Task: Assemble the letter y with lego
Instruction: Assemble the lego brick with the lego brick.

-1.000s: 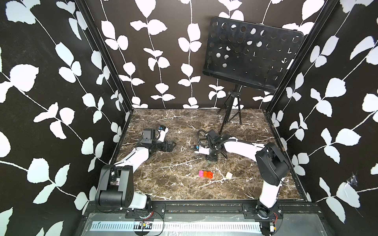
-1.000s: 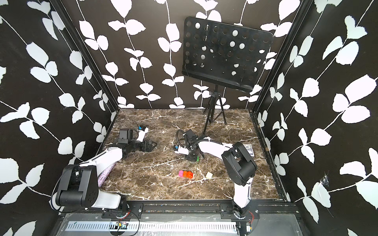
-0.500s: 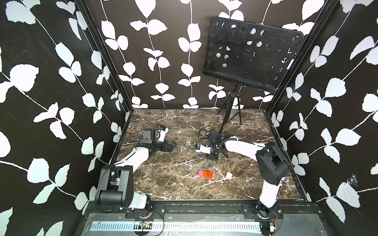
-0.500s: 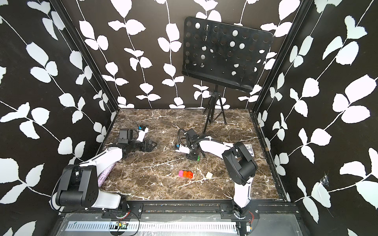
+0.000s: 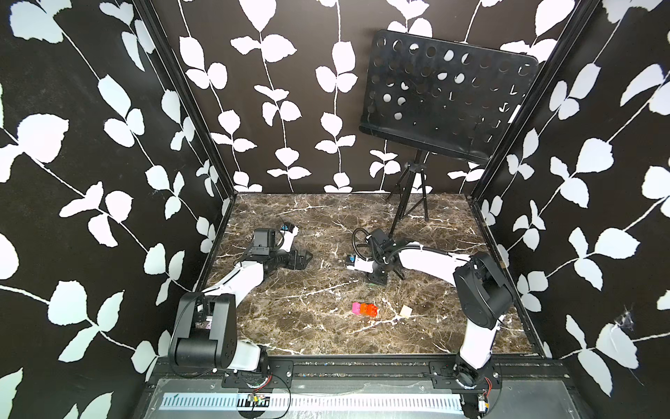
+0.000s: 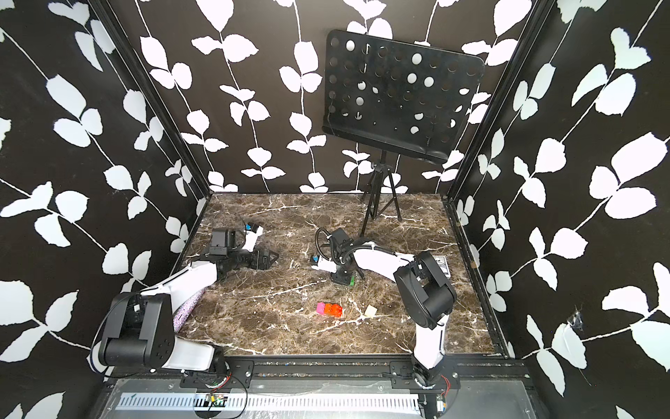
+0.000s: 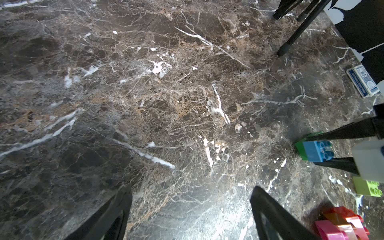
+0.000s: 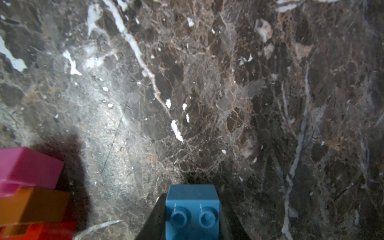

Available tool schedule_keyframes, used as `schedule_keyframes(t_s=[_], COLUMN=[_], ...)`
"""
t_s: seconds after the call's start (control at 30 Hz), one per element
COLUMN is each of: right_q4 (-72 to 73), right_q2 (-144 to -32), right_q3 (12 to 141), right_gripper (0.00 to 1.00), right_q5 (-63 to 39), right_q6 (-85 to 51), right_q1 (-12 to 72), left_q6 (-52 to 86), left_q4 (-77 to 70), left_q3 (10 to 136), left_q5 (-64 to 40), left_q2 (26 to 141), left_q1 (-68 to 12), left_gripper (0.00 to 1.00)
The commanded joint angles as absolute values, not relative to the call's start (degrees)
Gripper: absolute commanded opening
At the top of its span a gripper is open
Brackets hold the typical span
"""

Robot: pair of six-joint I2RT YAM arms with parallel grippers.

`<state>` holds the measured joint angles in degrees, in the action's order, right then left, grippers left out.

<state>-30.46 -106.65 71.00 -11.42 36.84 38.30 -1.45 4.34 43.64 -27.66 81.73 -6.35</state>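
Overall, both top views show a brown marble tabletop (image 5: 308, 337) with one arm at each side. The left claw (image 5: 306, 257) sits close to the tabletop on its left part, well apart from every brick. The right claw (image 5: 377, 278) points down near the middle, directly over the green brick (image 6: 351, 281), of which only an edge shows past the fingers. The pink, orange and red stack (image 5: 365, 309) lies along the tabletop toward the front, pink end to the left, well apart from both claws. The cream brick (image 5: 406, 311) lies near its red end, not touching it. A black music stand (image 5: 446, 101) stands at the back right. A blue-and-white card box (image 6: 443, 263) lies by the right edge, partly hidden behind the right arm.

In the left wrist view, the left claw is released: its fingers (image 7: 123, 199) stand wide apart with only bare tabletop between them. At the frame edge, the right claw's two black fingers flank the blue brick (image 7: 318, 150), which sits against the green brick (image 7: 300, 148). Whether the two bricks are pressed fully together cannot be told.

In the right wrist view, the right claw is clenched on the blue brick (image 8: 192, 209), whose studs face the camera. The stack (image 8: 31, 187) appears at the frame edge, with one pink brick followed by an orange and a red one.
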Motion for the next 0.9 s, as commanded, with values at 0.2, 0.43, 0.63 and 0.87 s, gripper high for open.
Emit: schedule_keyframes(t_s=[0.2, 0.43, 0.63, 0.87], right_q4=[-32.6, -29.5, -26.2, -25.9], right_q2=[-106.7, -110.0, -110.0, -109.6], right_q3=[69.9, 73.4, 72.3, 70.7], right_gripper=[0.24, 0.23, 0.22, 0.22], right_q5=[-12.1, -10.5, -8.2, -4.2], right_q6=[28.3, 18.4, 11.7, 5.1], right_q1=[39.3, 41.5, 41.6, 41.3], left_q6=[-1.3, -1.5, -1.4, -1.2], left_q4=[3.3, 2.9, 2.9, 2.9], left_q3=[42.8, 42.5, 42.5, 42.6], left_q5=[-28.5, -28.6, -28.7, -28.8], left_q2=[80.5, 79.8, 79.6, 79.4], left_q1=[-6.5, -6.5, -6.5, -6.6], left_gripper=[0.91, 0.91, 0.91, 0.91])
